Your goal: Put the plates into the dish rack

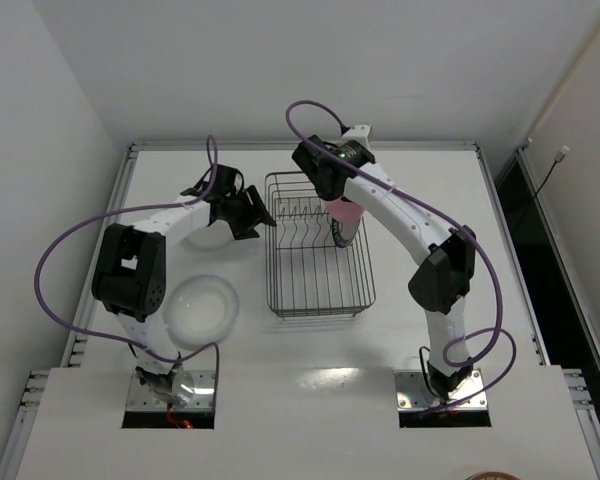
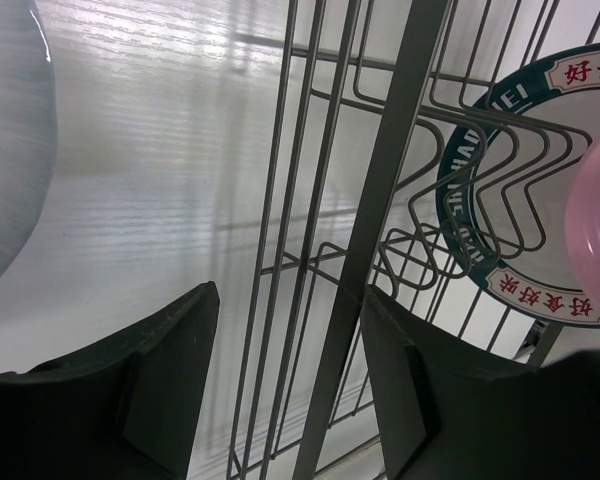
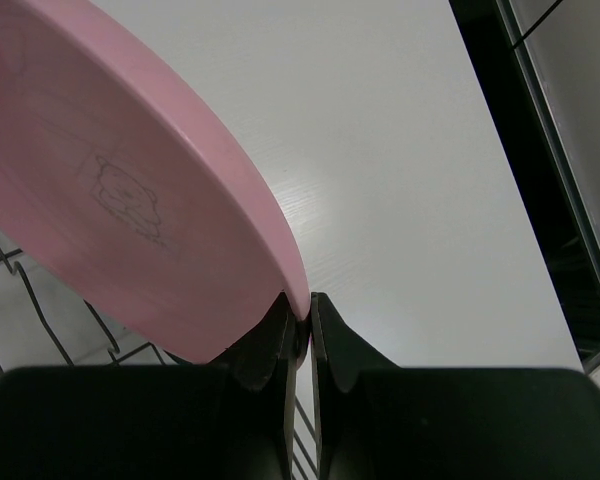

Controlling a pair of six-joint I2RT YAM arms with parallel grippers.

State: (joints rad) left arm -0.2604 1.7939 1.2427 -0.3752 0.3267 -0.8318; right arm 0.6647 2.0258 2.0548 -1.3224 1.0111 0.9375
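Tabletop (image 1: 430,190); pinched pink plate (image 3: 130,200) beside racked patterned plate (image 2: 555,215).

A robotics lab test cell, not a kitchen. The white counter (image 1: 310,342) is edged by an aluminium rail (image 1: 180,147) and closed in by bare white walls (image 1: 40,130). Two robot arms, the left arm (image 1: 130,270) and the right arm (image 1: 410,225), stand on metal base plates (image 1: 410,392) at the bottom of the frame. Loose purple cables (image 1: 40,265) loop off them. The only domestic things are a wire dish rack (image 1: 315,275) and a pink plate (image 1: 350,213).
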